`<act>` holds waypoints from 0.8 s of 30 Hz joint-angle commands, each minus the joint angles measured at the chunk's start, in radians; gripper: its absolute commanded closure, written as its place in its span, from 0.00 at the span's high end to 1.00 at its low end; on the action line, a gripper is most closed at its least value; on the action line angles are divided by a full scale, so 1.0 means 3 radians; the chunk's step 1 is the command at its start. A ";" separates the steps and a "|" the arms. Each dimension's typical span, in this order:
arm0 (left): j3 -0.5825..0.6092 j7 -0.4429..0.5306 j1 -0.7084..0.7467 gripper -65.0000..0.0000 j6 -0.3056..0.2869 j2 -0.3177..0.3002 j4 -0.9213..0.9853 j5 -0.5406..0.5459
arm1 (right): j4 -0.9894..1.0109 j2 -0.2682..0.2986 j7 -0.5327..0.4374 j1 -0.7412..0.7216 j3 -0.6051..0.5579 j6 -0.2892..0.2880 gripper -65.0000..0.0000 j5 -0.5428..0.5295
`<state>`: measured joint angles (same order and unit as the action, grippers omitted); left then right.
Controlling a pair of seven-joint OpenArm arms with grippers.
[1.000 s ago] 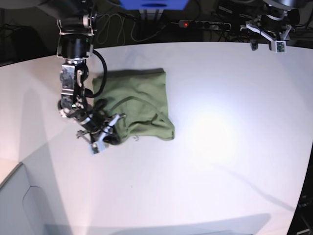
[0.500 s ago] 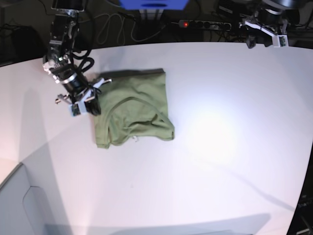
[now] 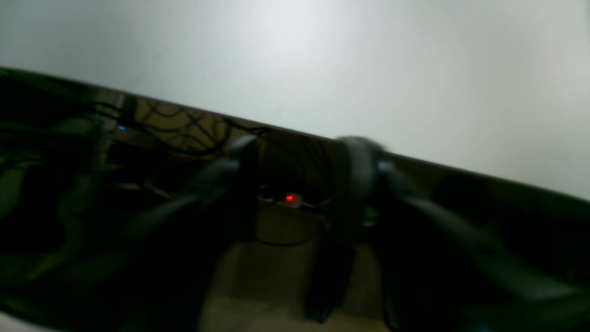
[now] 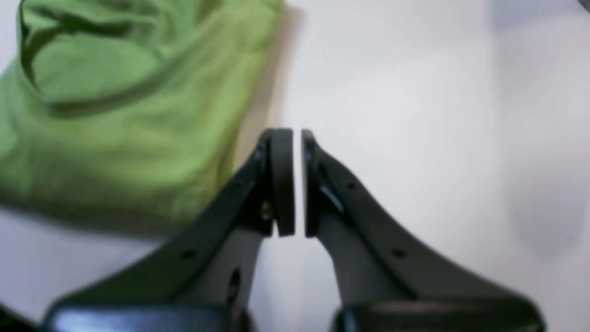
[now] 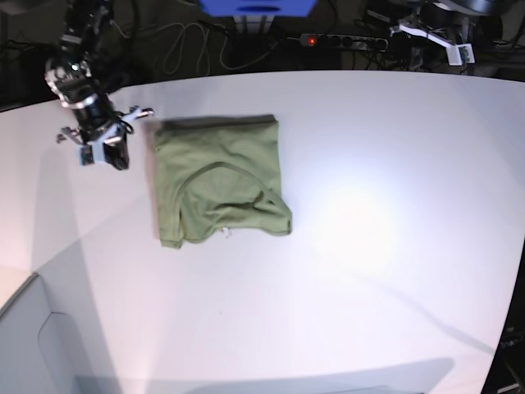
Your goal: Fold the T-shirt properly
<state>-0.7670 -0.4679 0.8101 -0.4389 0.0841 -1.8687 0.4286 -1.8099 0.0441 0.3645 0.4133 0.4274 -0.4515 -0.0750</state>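
R gripper (image 5: 105, 152) backed off T-shirt (image 5: 220, 180); power strip (image 5: 343, 40) behind table (image 5: 394, 205).

You have the T-shirt (image 5: 220, 182) lying folded on the table (image 5: 377, 230). The right gripper (image 5: 105, 148) sits just beside the T-shirt's left edge, apart from it. Behind the T-shirt, past the table's far edge, lies what looks like a power strip (image 5: 344, 40).
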 commanded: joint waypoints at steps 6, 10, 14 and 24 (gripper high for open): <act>0.0007 0.0069 0.0361 0.00 -0.0013 0.0131 -0.0131 0.0042 | -0.0393 -0.0001 -0.0087 0.0839 0.0102 -0.0037 0.00 -0.0223; 0.0002 0.0074 0.0453 0.00 -0.0007 0.0188 -0.0054 0.0011 | -0.0516 -0.0078 -0.0236 0.1392 0.0081 -0.0037 0.00 -0.0290; 0.0022 0.0074 0.0345 0.00 0.0003 0.0157 0.0406 -0.0055 | -0.0342 -0.0103 -0.0328 0.1683 -0.0087 -0.0037 0.00 -0.0269; 0.0391 0.0120 -0.0631 0.00 -0.0013 -0.0288 0.2012 -0.0961 | 0.1745 0.0137 -0.0967 0.1141 -0.0609 -0.0027 0.00 -0.0075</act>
<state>-0.6453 -0.4229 0.5934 -0.4408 -0.0010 -1.2503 0.1410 -1.2705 0.0830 0.0715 0.7376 0.2466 -0.4469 -0.0929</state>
